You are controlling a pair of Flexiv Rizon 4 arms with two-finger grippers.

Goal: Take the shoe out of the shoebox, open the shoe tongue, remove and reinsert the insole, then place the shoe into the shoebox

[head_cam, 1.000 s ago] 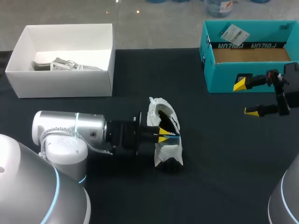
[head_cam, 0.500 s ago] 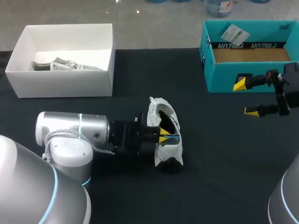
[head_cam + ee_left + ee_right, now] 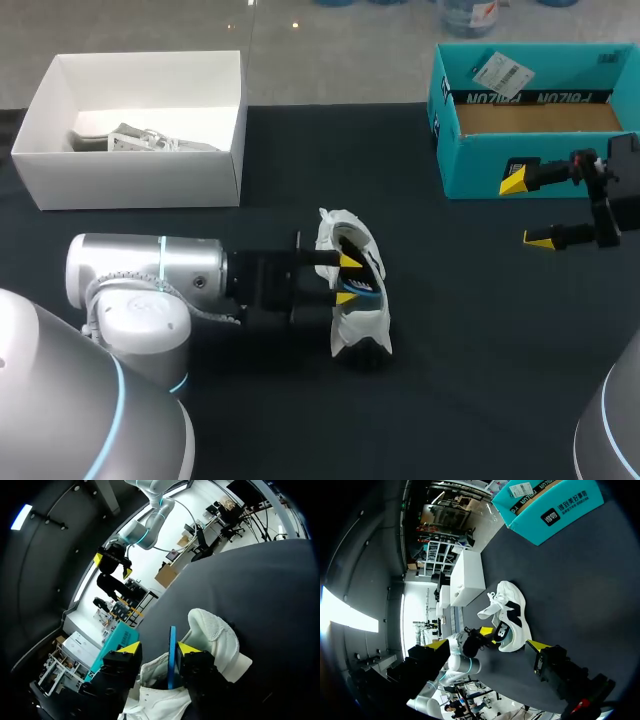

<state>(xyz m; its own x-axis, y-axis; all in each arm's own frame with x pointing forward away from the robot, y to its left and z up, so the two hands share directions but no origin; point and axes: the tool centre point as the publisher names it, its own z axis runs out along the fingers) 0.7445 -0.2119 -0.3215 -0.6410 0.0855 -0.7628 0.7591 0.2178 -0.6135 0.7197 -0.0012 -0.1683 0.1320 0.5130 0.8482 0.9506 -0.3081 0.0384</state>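
The head and left wrist views show the thin blue insole ungripped within the parted left claw; the right claw gapes empty.

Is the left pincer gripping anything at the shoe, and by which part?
Nothing is gripped. The left pincer is open at the mouth of the shoe; the blue insole stands on edge between its fingers, beside one, clear of the other.

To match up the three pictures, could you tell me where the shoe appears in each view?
Head view: shoe mid-table, at the left gripper.
Left wrist view: shoe right at that gripper, its fingers in the opening.
Right wrist view: shoe ahead of the right gripper, well apart.
Shared landmark: teal box.
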